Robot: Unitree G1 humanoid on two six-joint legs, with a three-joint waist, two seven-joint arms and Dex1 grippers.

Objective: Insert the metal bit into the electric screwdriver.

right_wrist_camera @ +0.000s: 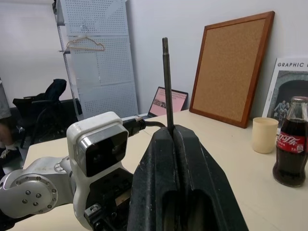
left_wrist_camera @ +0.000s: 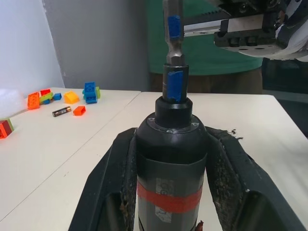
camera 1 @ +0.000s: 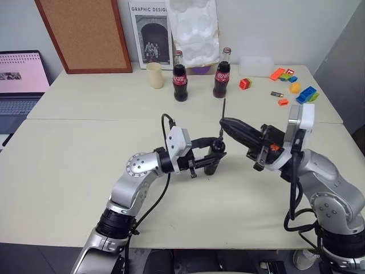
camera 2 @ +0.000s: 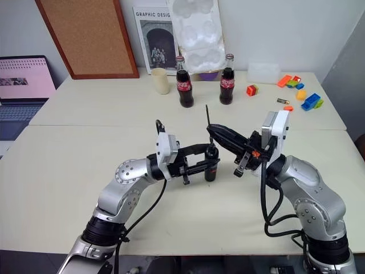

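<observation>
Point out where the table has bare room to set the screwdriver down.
Bare: the near-left table beside the left arm, and the strip between the grippers and the cola bottles. Crowded: the far edge with cup, bottles and toy bricks, and the middle, where both grippers meet.

electric screwdriver [left_wrist_camera: 171, 159]: I see a black body, a red band, blue patches on the tip.
metal bit [right_wrist_camera: 167, 86]: dark grey.
left gripper [camera 1: 212, 158]: black fingers, white wrist housing.
right gripper [camera 1: 228, 124]: black.
toy bricks [camera 1: 293, 85]: orange, blue, yellow, green, I think.
cola bottles [camera 1: 180, 77]: dark, with red labels.
table [camera 1: 68, 171]: cream.
</observation>
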